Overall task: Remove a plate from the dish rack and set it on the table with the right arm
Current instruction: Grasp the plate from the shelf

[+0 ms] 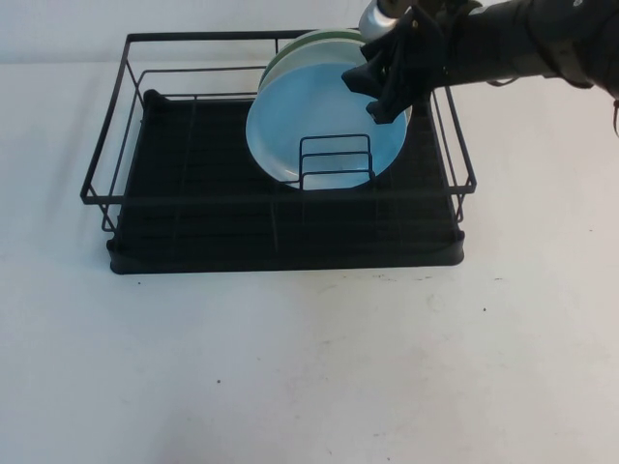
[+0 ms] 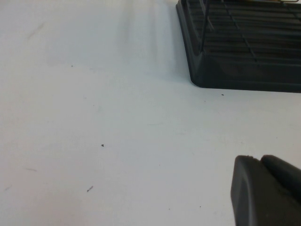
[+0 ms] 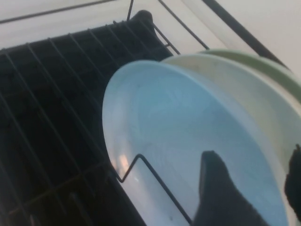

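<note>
The light sky-blue plate [image 1: 309, 126] stands on edge in the black wire dish rack [image 1: 193, 193], leaning against the small wire divider [image 1: 336, 159]. My right gripper [image 1: 387, 82] is at the plate's upper right rim. In the right wrist view the plate [image 3: 178, 132] fills the middle. My right gripper [image 3: 251, 165] is open, with one finger in front of the plate's face and the other near its rim, both apart from it. My left gripper [image 2: 258, 159] hovers low over the white table [image 2: 94, 117], shut and empty, outside the high view.
Behind the blue plate stand a whitish-mint plate [image 3: 263, 94] and a green-rimmed plate [image 1: 309, 39]. The rack's tray corner [image 2: 235, 52] lies near my left gripper. The white table [image 1: 309, 367] stretches in front of the rack.
</note>
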